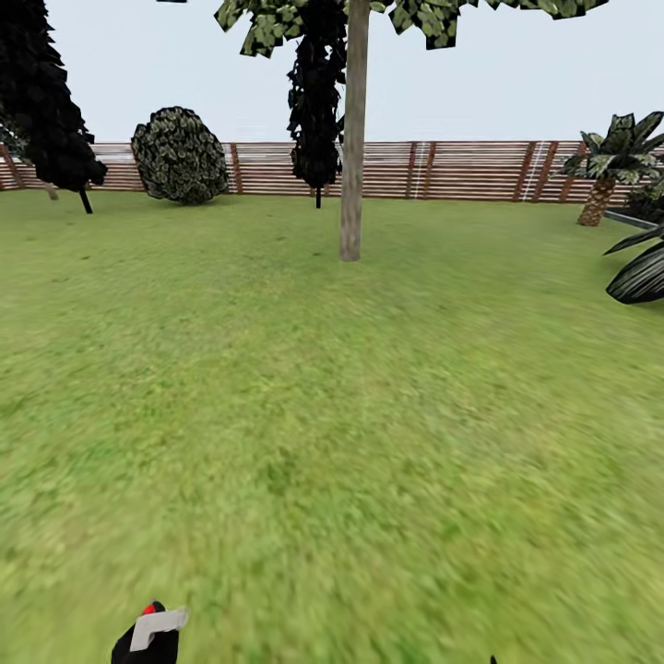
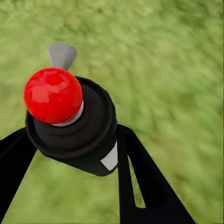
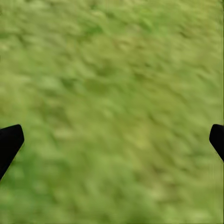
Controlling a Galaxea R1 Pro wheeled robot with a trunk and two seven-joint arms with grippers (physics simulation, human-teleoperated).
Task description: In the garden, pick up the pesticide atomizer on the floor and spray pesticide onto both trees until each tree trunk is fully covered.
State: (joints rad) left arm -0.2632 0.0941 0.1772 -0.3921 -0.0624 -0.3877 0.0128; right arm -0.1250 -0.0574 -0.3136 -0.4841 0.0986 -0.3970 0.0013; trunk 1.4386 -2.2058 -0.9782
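The left gripper point(image 2: 70, 154) is clamped on the atomizer point(image 2: 72, 126), held over the grass point(image 1: 332, 415) well short of the tree trunk point(image 1: 351, 138). The right gripper point(image 3: 112, 140) hangs over grass with its fingers point(image 3: 9, 142) spread wide apart. Behind the trunk runs the fence point(image 1: 461, 171).

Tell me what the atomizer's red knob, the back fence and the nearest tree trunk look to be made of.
Red knob: glossy, likely plastic, judging by the bright highlights on its round surface. Fence: brown wood by the look, matte, built of horizontal slats with darker posts. Tree trunk: pale grey-brown bark, dull and fairly smooth, branchless low down. All are simulator renders, so these are guesses from surface look.
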